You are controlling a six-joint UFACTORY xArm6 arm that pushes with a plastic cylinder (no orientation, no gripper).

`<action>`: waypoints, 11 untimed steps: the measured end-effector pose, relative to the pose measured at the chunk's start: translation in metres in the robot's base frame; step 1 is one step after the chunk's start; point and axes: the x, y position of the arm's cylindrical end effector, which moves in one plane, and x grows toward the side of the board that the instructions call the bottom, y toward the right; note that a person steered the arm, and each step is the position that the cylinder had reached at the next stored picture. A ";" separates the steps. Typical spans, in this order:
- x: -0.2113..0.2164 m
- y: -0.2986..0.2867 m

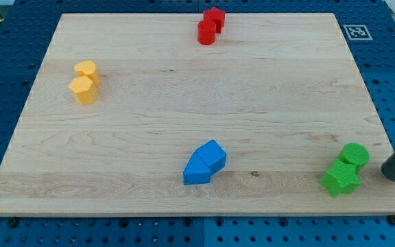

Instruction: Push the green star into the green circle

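Green star (341,180) touching green circle (354,155), my tip (391,174) just right

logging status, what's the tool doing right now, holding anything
My tip: bare rod, holds nothing, just right of the green star and green circle, apparently touching neither.

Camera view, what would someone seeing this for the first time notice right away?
Probably the bright block pairs on the pale wooden board: two red blocks at the view's top, two yellow at left, two blue bottom centre. At bottom right, the green star touches the green circle, with my tip just right of them.
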 end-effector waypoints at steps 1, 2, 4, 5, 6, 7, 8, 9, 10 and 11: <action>-0.016 -0.032; -0.036 -0.061; 0.035 0.007; 0.044 -0.006; 0.044 -0.037; 0.044 -0.061; 0.044 -0.061; 0.042 -0.063; 0.032 -0.063; 0.018 -0.063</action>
